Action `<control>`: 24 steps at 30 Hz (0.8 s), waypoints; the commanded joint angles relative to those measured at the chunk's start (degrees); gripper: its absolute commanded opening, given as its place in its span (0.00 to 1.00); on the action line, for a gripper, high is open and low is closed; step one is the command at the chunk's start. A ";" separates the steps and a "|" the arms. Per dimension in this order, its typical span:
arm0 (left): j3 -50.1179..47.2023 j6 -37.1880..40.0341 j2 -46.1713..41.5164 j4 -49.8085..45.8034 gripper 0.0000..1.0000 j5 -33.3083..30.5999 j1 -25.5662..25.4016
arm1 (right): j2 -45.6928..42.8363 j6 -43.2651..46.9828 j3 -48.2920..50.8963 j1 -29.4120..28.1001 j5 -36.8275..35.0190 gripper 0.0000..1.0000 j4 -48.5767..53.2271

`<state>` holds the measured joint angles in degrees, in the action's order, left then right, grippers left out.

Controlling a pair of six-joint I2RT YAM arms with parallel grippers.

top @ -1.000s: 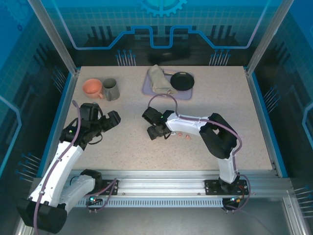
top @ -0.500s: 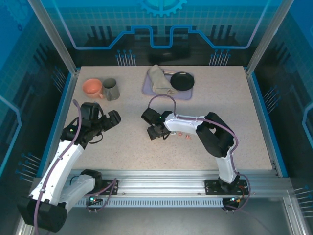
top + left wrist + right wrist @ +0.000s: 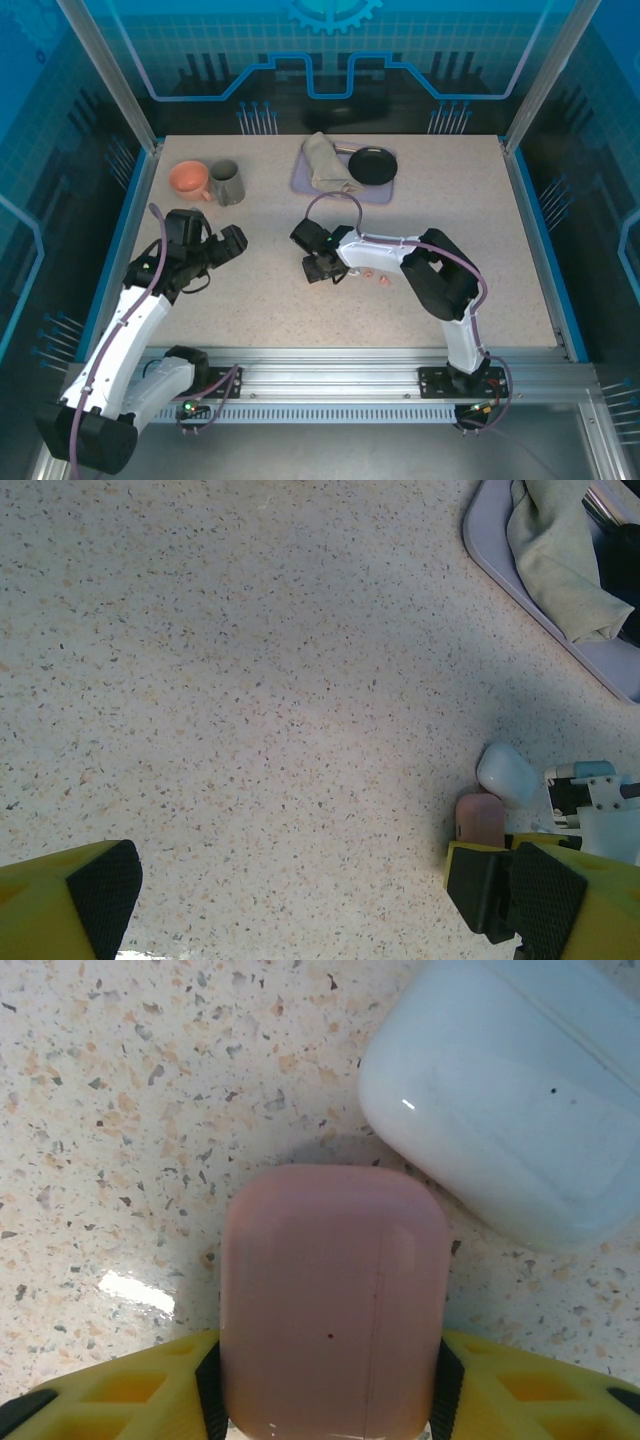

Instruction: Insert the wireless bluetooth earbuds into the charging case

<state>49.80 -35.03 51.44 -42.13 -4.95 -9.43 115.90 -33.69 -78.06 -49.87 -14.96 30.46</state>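
Observation:
A salmon-pink charging case (image 3: 335, 1290) lies closed on the speckled table, and my right gripper (image 3: 330, 1395) is shut on it, a black pad pressed against each side. A white charging case (image 3: 500, 1110) lies closed just beyond it, touching its far corner. In the top view my right gripper (image 3: 322, 268) sits mid-table and covers both cases. Two salmon-pink earbuds (image 3: 377, 277) lie loose on the table just to its right. My left gripper (image 3: 222, 248) hovers open to the left with nothing between its fingers. The left wrist view shows the pink case (image 3: 481, 820) and the white case (image 3: 508, 773).
An orange mug (image 3: 188, 179) and a grey mug (image 3: 227, 183) stand at the back left. A lavender tray (image 3: 385, 192) at the back centre holds a folded cloth (image 3: 325, 160) and a small black pan (image 3: 373, 165). Blue walls ring the table.
My right gripper's jaws have drawn in onto the pink case, and the right arm has barely shifted. The left arm has not moved.

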 commanded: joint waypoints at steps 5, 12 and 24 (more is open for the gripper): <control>2.05 0.31 0.38 0.04 0.99 -0.30 0.38 | 1.55 -0.70 1.82 0.78 0.39 0.48 -2.16; 2.66 0.57 0.76 -0.54 0.99 0.28 0.38 | 0.06 1.67 2.78 0.84 0.19 0.47 -3.34; 2.93 1.54 2.95 -0.54 0.99 3.35 0.38 | -6.51 11.74 9.63 0.76 -0.03 0.43 -11.65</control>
<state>51.27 -34.41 53.91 -42.17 -3.53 -9.43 111.63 -26.28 -70.46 -49.82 -14.96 21.63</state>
